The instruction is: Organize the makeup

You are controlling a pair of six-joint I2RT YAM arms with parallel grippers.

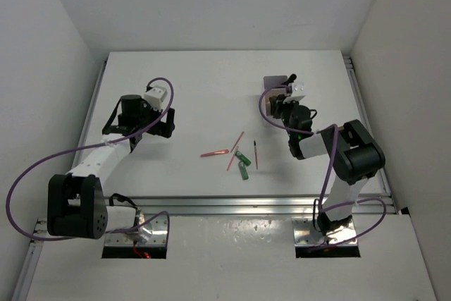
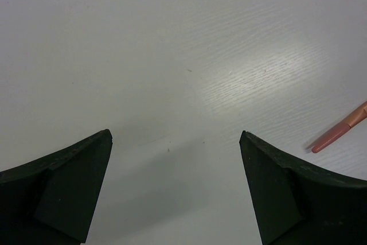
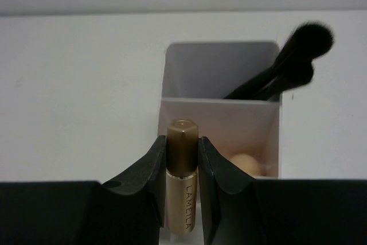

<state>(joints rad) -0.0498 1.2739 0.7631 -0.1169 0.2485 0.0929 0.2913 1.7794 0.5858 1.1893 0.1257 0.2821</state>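
My right gripper [image 3: 182,142] is shut on a copper-gold tube [image 3: 182,199] marked LAMEILA, held upright just in front of a white box [image 3: 218,102]. The box's far compartment holds black brushes [image 3: 301,50]. Its near compartment holds a beige sponge [image 3: 246,163]. In the top view the right gripper [image 1: 278,108] sits at the box [image 1: 272,82]. Thin pink and red pencils [image 1: 215,153] and a green bottle [image 1: 244,170] lie at the table's middle. My left gripper [image 1: 165,123] is open and empty over bare table [image 2: 175,136]. A pink pencil [image 2: 343,132] lies to its right.
A second small green item [image 1: 239,155] lies among the pencils, and a dark red pencil [image 1: 255,154] lies to their right. White walls enclose the table on the left, back and right. A metal rail [image 1: 246,204] runs along the near edge.
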